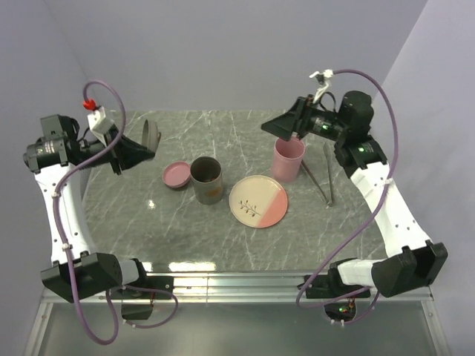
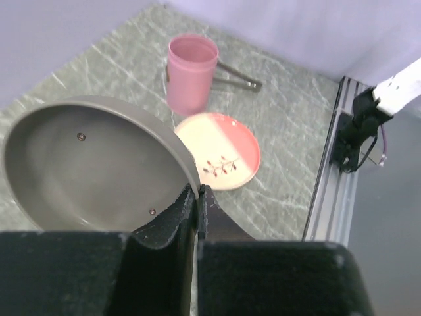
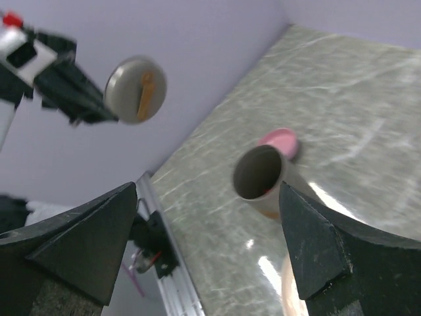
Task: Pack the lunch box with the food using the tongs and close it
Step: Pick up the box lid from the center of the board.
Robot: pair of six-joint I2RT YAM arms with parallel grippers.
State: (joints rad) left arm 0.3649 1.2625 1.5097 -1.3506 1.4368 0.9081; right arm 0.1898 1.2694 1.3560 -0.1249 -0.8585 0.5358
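Observation:
My left gripper (image 1: 148, 152) (image 2: 197, 191) is raised over the table's left side, shut on the rim of a round grey lid (image 1: 151, 136) (image 2: 92, 164) (image 3: 135, 89) with a wooden handle. The grey cylindrical lunch box pot (image 1: 206, 179) (image 3: 260, 172) stands open at mid-table. A speck of red shows inside it; the rest of the food is hidden. The silver tongs (image 1: 320, 174) (image 2: 237, 76) lie on the table at the right, beside a pink cup (image 1: 289, 158) (image 2: 191, 72). My right gripper (image 1: 271, 127) (image 3: 207, 191) hovers above the pink cup, open and empty.
A flat pink lid (image 1: 177, 175) (image 3: 279, 141) lies just left of the grey pot. A cream-and-pink plate (image 1: 258, 201) (image 2: 220, 151) sits in front of the pink cup, with nothing on it. An aluminium rail (image 1: 237, 280) runs along the table's near edge.

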